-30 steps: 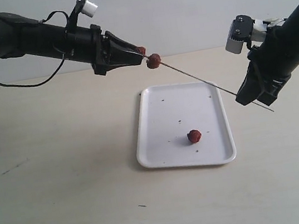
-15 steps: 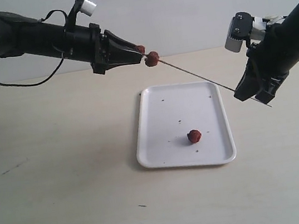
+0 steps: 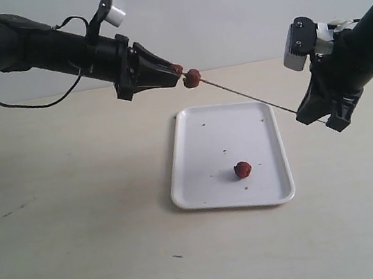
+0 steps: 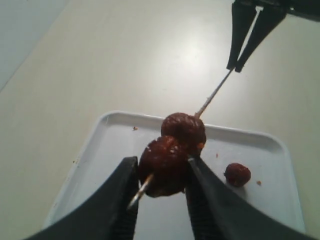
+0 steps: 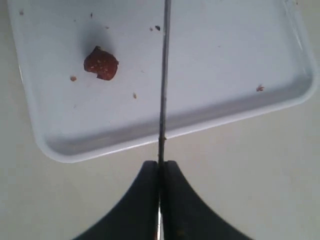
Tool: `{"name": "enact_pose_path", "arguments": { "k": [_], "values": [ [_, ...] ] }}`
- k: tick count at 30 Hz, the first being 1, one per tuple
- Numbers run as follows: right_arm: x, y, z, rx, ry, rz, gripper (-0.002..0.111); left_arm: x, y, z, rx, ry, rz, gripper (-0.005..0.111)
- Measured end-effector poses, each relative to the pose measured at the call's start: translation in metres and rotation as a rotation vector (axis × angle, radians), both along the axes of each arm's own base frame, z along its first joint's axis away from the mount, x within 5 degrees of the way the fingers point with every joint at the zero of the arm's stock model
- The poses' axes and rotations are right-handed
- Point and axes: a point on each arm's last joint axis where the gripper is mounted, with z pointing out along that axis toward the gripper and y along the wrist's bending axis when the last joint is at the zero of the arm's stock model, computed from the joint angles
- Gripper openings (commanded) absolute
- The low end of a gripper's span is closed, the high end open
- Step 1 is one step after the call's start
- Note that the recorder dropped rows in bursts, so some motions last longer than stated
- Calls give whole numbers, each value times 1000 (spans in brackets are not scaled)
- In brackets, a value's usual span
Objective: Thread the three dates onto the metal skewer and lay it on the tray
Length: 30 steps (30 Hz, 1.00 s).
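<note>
The metal skewer [image 3: 243,96] hangs slanted in the air above the white tray [image 3: 193,138]. My right gripper [image 3: 313,115] is shut on its lower end, also seen as the rod [image 5: 163,75] running out from the closed fingers [image 5: 172,190]. Two dates sit on the upper end: one [image 3: 193,77] free on the rod, one [image 4: 165,165] pierced and squeezed between the fingers of my left gripper [image 4: 161,172]. The skewer tip pokes out behind that date. The third date [image 3: 243,169] lies on the tray, apart from both grippers.
The tray rests on a pale beige tabletop [image 3: 79,219] with a few small dark crumbs. A light wall runs along the back. Both black arms reach in from the upper corners, with a cable [image 3: 12,104] hanging under the left arm.
My right gripper has shifted slightly sideways with the skewer's lower end. The left gripper and its date have barely moved; the third date has not moved.
</note>
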Motion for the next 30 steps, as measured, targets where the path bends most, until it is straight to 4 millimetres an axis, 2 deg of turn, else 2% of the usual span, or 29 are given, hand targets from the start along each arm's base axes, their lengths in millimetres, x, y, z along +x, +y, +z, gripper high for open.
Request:
{"name": "enact_pose_path", "arguments": {
  "k": [10, 30],
  "values": [
    [2, -1, 0, -32, -50, 67, 0, -2, 1, -3, 34, -62, -52, 33],
    [5, 3, 3, 15, -85, 57, 0, -1, 1, 1, -8, -110, -62, 33]
  ]
}}
